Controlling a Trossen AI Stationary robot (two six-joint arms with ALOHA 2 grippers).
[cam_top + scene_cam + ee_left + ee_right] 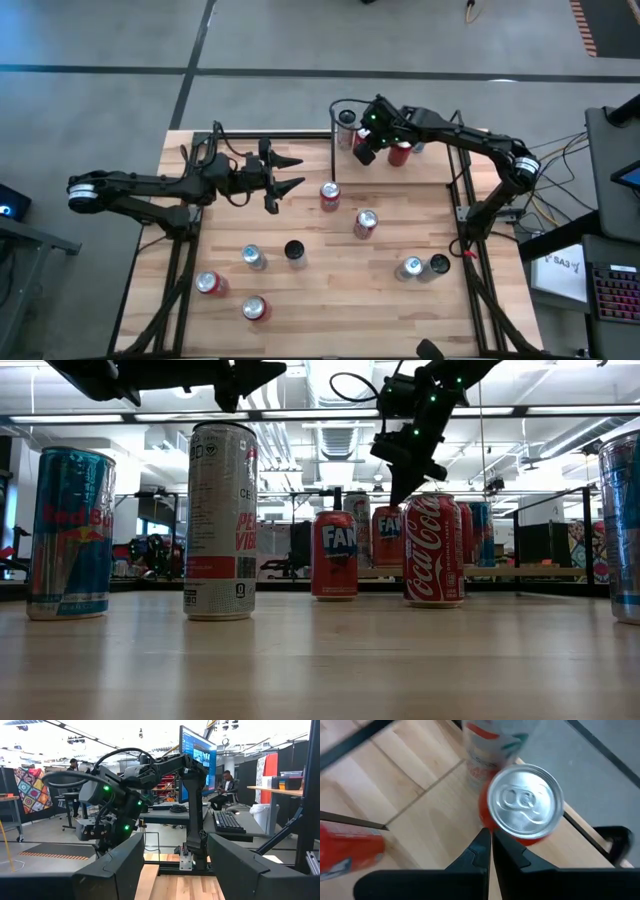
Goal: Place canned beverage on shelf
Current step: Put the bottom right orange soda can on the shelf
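1. We see the right pincer (362,152) up in the upper middle of the high view, hanging over the shelf (440,160). Its fingers are clenched together with nothing between them; the wrist view shows them pinched shut just beside a red can (525,805) standing upright below.
2. That red can sits on the shelf board next to a pale can (492,745), so we reckon at least a few drinks are already parked there. The high view shows a small cluster (400,150) on the shelf, partly hidden by the arm.
3. The left pincer (285,180) hovers left of centre above the surface, fingers partly spread and carrying nothing as far as we can tell.
4. Plenty left to do, in our view: a red can (329,196) and another (365,223) stand mid-surface, plus several more across the lower half, like the silver one (253,257) and the red pair at lower left (209,284).
5. Our guess: one placement looks done, and the next can is yet to be picked.
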